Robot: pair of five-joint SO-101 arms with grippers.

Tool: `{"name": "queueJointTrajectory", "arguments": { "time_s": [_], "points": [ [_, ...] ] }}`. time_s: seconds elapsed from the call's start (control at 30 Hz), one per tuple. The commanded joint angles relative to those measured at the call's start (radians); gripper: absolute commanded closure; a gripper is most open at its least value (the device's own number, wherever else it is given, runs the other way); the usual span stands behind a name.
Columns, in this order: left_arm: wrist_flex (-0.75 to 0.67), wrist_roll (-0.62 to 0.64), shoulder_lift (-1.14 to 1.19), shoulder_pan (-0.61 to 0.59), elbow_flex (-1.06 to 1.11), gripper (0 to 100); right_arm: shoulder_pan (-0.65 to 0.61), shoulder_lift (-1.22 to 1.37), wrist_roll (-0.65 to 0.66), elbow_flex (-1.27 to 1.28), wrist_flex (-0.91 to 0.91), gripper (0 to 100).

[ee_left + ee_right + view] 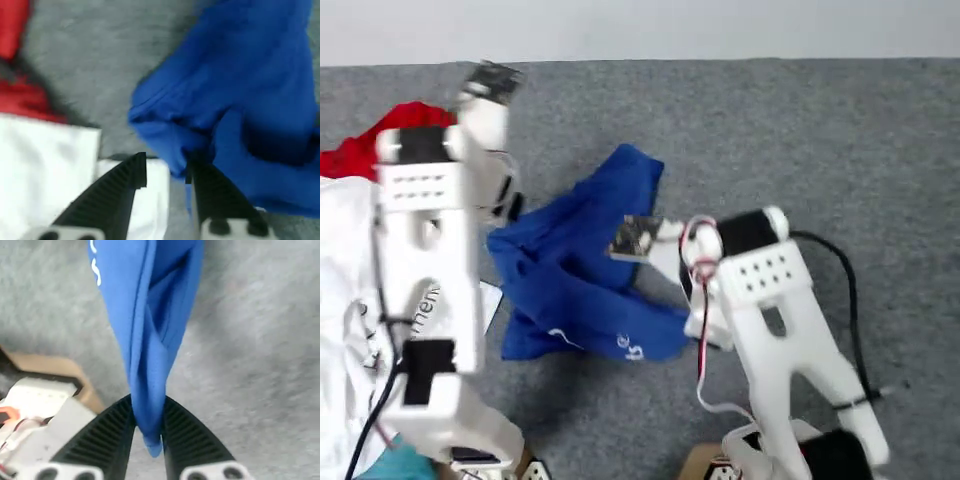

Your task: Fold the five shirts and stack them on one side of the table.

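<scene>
White lettering is showing on the blue shirt (pixel 575 270) and dark lettering on the white shirt (pixel 348 265); none is coming through legibly.

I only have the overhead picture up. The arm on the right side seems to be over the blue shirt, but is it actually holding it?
Observer: Yes. Its own wrist camera shows the right hand shut on a bunched fold of the blue shirt, pinched between both fingers.
Operator: And the other arm?
Observer: The left hand is open, with one finger at the blue shirt's edge.
Operator: What's under its other finger?
Observer: A corner of the white shirt.
</scene>
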Motion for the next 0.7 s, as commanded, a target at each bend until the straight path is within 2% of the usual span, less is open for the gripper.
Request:
{"name": "queueJointTrajectory", "arguments": {
  "time_s": [0.0,0.2,0.33,0.67],
  "points": [
    [-0.049,0.005,0.098,0.094,-0.027,86,0.008,-0.114,0.009,0.083,0.036,99.0],
    [-0.046,0.002,0.229,0.224,-0.027,85,0.008,-0.148,0.006,0.132,0.036,99.0],
    [-0.048,0.002,0.281,0.272,-0.027,77,0.008,-0.148,0.006,0.132,0.036,99.0],
    [-0.112,-0.003,0.436,0.206,-0.028,77,0.008,-0.147,0.006,0.132,0.036,99.0]
  ]
}}
